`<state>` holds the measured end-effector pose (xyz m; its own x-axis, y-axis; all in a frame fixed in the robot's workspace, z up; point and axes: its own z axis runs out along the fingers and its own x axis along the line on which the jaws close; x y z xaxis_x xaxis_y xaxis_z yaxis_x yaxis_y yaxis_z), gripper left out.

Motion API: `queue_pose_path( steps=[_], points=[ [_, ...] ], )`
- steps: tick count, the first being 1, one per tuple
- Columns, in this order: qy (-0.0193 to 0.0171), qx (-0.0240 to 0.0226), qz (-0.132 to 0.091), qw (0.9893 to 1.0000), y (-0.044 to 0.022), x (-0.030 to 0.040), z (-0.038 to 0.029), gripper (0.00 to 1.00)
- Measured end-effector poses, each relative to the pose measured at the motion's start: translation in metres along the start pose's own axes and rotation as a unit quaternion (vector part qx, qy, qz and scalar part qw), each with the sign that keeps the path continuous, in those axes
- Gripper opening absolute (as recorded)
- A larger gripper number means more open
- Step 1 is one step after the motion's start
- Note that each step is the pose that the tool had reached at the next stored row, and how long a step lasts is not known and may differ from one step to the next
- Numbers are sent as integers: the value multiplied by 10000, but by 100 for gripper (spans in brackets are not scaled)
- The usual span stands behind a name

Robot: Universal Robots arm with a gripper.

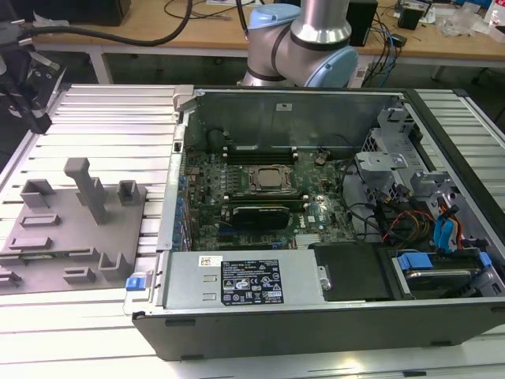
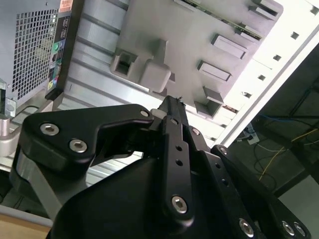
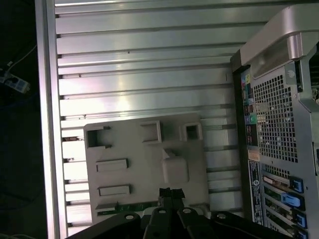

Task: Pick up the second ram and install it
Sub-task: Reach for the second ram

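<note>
Slotted aluminium tabletop [image 3: 139,74] carries a grey holder tray [image 3: 144,159] beside the open computer case [image 1: 276,292]. The second ram [image 3: 127,207] sits across the tray (a thin green strip). The gripper [image 3: 169,191] hangs high over the tray, well away from the ram, fingers pressed together.

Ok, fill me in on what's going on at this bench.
A robot arm is working beside an open computer case. Its gripper hangs over the gray tray on the slatted table next to the case, fingers together and holding nothing. A green memory stick lies in the tray well below the fingertips and has not been picked up.
</note>
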<state>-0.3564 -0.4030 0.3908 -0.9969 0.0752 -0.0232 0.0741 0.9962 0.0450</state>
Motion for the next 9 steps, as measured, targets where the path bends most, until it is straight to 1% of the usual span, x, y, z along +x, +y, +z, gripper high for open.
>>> queue_pose_path(
  steps=[3,9],
  points=[
    [-1,0,0,10000,-37,54,-1,11],
    [0,0,1,10000,-69,166,0,11]
  ],
)
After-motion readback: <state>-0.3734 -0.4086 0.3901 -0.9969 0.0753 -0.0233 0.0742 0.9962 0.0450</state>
